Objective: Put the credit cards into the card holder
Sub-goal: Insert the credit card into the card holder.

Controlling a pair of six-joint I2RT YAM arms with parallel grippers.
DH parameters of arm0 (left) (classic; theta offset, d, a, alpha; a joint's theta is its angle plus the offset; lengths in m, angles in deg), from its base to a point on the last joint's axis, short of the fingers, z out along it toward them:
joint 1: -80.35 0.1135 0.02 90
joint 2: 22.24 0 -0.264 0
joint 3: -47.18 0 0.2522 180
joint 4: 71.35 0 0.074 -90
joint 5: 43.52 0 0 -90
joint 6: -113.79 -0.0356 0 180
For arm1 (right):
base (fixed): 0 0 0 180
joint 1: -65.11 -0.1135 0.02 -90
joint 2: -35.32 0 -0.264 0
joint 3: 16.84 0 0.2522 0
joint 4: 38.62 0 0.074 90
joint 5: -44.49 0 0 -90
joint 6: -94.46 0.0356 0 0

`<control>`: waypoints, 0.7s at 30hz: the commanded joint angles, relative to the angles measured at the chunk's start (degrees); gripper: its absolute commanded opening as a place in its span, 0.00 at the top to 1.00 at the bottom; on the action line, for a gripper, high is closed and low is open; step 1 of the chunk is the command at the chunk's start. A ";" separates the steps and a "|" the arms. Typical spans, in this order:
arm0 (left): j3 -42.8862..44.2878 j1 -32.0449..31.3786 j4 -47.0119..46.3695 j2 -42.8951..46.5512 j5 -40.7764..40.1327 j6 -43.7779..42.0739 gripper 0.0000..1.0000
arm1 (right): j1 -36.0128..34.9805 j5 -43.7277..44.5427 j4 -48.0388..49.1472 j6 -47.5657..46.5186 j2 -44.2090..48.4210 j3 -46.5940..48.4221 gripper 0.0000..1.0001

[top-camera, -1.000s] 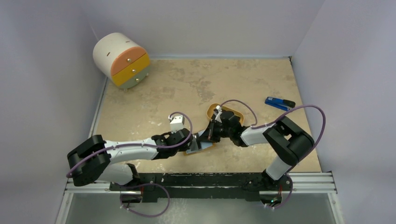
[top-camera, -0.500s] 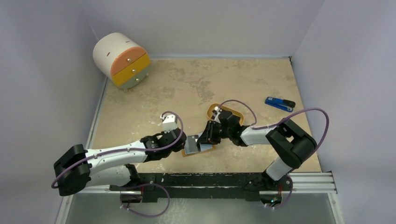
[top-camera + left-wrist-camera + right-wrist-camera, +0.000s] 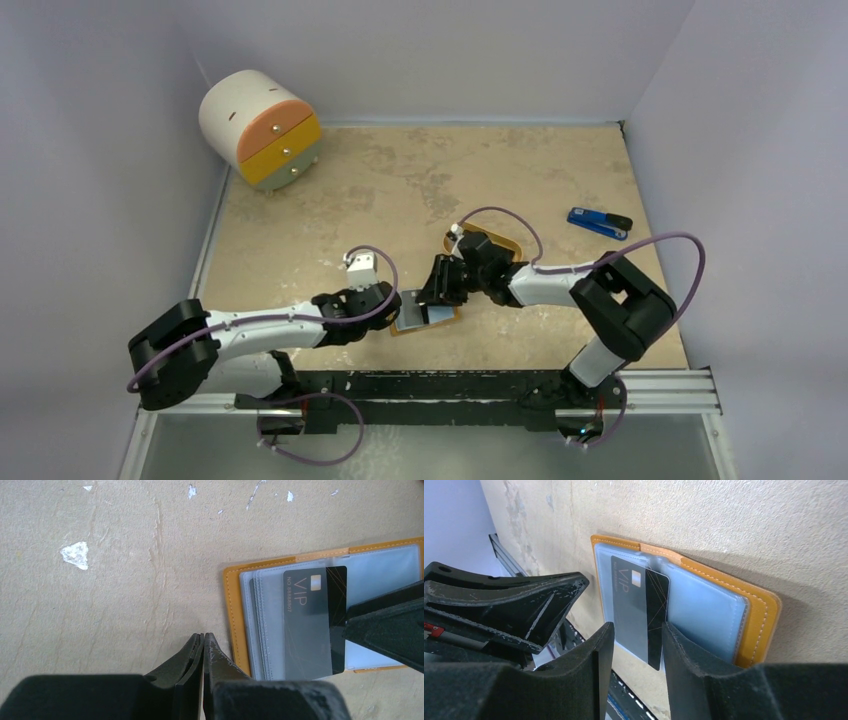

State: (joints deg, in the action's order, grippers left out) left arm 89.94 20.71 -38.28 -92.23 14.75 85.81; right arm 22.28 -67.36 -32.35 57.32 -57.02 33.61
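The card holder lies open on the table, an orange-tan rim around pale blue-grey sleeves. A black credit card marked VIP sits mostly inside a clear sleeve, with its right strip still sticking out. My right gripper is open and straddles that free edge of the card without pinching it. My left gripper is shut and empty, its tip on the table just left of the holder's rim. No other credit card shows.
An orange oval tray lies partly under the right arm. A blue-and-black gadget rests at the right, and a round drawer unit stands at the back left. The metal rail runs along the near edge.
My right gripper has opened and let go of the card, which stays in the sleeve. My left gripper has come off the holder and drawn back to its left edge.
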 commanded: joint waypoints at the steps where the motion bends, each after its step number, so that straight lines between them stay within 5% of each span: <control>1: -0.96 0.36 -4.01 -0.66 0.03 0.65 0.98 | -1.17 1.22 -1.21 -1.44 -0.66 2.69 0.57; 21: -1.46 0.60 -6.80 -1.46 1.10 -0.23 0.98 | -3.95 -0.40 -0.58 -2.53 -2.04 6.18 0.59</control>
State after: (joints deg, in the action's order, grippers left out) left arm 89.06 21.02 -42.15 -93.50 15.93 85.74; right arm 19.00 -67.07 -33.79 55.81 -59.66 37.63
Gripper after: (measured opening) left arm 0.019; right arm 0.415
